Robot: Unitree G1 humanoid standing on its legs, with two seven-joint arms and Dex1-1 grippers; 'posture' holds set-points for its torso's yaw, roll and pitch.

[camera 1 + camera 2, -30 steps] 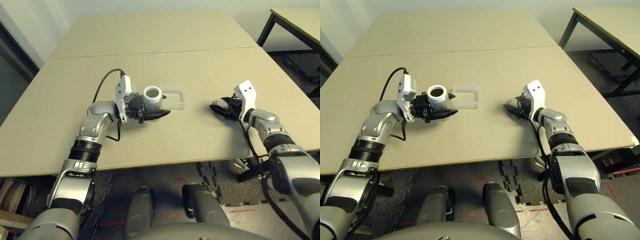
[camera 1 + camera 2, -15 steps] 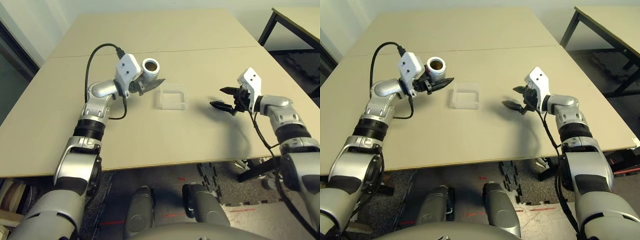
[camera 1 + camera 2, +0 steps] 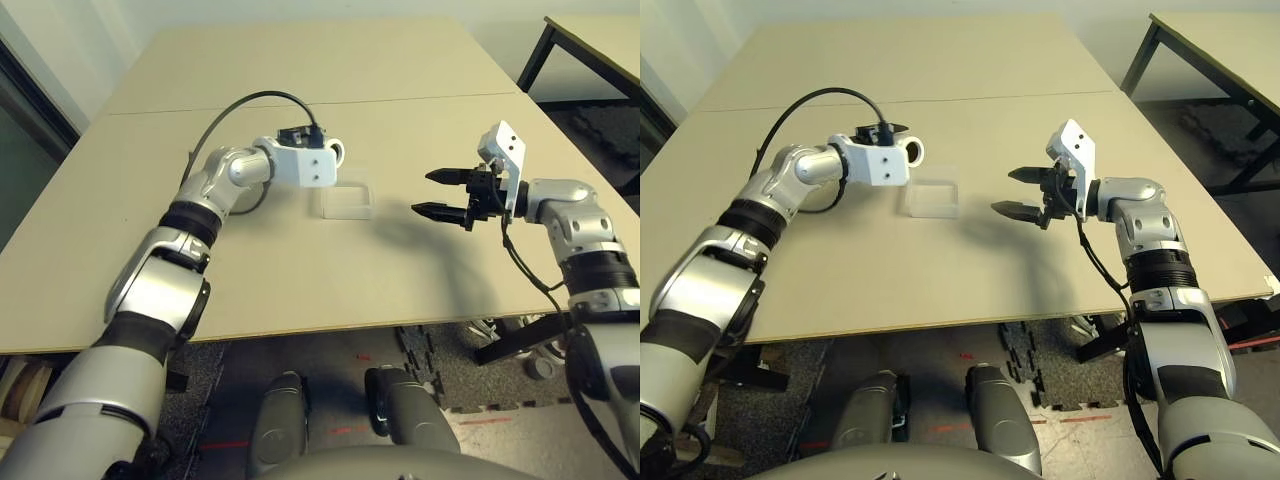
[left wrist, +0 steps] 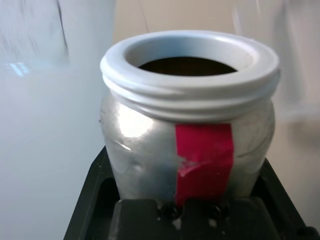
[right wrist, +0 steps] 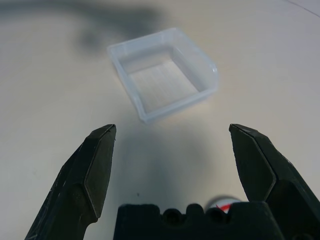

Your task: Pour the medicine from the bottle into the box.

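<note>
Left gripper [image 3: 902, 152] clenches the bottle [image 4: 189, 115] beside the box [image 3: 931, 198]; right gripper [image 3: 439, 193] hangs released. Next: tip bottle over box.

Bright, even overhead light throws soft shadows on the table [image 3: 300, 280]; the left wrist view's background looks blurred, perhaps overexposed.

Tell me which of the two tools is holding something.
The left tool, beside the clear box: it is shut on the bottle. The right tool hangs open and empty above the table.
</note>
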